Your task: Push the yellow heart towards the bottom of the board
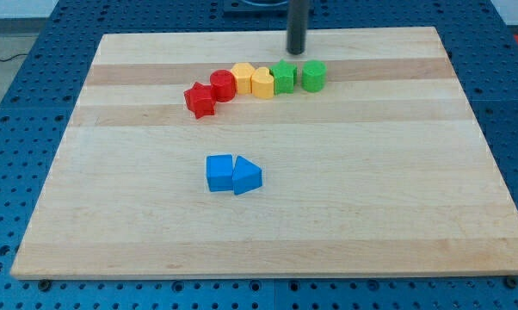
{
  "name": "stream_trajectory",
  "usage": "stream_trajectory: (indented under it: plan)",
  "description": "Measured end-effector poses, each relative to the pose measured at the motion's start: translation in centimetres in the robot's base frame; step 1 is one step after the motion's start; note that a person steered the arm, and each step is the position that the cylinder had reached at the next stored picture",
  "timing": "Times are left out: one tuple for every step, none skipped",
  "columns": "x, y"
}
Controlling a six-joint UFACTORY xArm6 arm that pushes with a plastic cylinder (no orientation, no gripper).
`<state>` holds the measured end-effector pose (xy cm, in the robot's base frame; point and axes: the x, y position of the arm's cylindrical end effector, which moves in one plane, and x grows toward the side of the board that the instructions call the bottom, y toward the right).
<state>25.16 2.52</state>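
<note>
The yellow heart (262,83) sits in a curved row of blocks near the view's top. To its left are a yellow block (243,77), a red cylinder (223,85) and a red star (200,100). To its right are a green star (283,77) and a green block (314,75). My tip (295,50) is above the row, just up and right of the yellow heart, above the gap between the two green blocks and apart from them.
A blue cube (218,172) and a blue triangle (247,176) touch each other near the board's middle, below the row. The wooden board (414,172) lies on a blue perforated table.
</note>
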Motion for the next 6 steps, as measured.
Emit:
stream_trajectory:
  plan:
    - [2.3, -3.4]
    - [4.8, -4.6]
    - [8.1, -4.6]
    - [10.5, -4.6]
    - [13.3, -4.6]
    - [13.3, -4.6]
